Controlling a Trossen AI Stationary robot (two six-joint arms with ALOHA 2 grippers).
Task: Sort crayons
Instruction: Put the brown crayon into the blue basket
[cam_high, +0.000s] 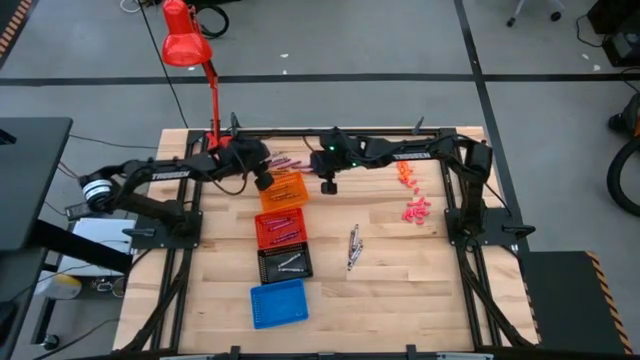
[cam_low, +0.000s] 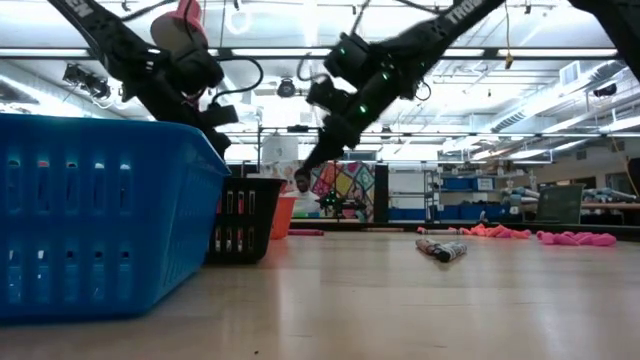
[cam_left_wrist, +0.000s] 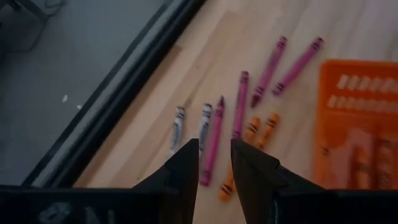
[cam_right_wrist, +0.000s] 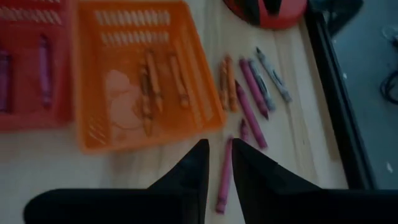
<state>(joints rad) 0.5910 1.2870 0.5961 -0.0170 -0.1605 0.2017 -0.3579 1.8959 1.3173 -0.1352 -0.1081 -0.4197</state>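
Observation:
Several loose crayons (cam_high: 287, 160) lie flat on the table near its far edge, beside the orange tray (cam_high: 284, 190). In the left wrist view they are maroon (cam_left_wrist: 213, 142), orange (cam_left_wrist: 268, 127) and grey-white (cam_left_wrist: 176, 129). My left gripper (cam_left_wrist: 215, 155) hovers above them with a narrow gap between its fingers, at the tray's far left corner (cam_high: 263, 181). My right gripper (cam_right_wrist: 220, 158) also hovers with a narrow gap, to the right of the tray (cam_high: 328, 186). A maroon crayon (cam_right_wrist: 224, 177) shows through its gap, lying on the table. The orange tray (cam_right_wrist: 186, 93) holds orange crayons (cam_right_wrist: 152, 78).
A red tray (cam_high: 281, 228) with maroon crayons, a black tray (cam_high: 285, 263) and a blue tray (cam_high: 277, 303) stand in a row toward the near edge. Grey crayons (cam_high: 353, 247) lie mid-table. Orange (cam_high: 405, 175) and pink (cam_high: 417, 210) piles lie at the right. A red lamp base (cam_high: 218, 138) stands at the far edge.

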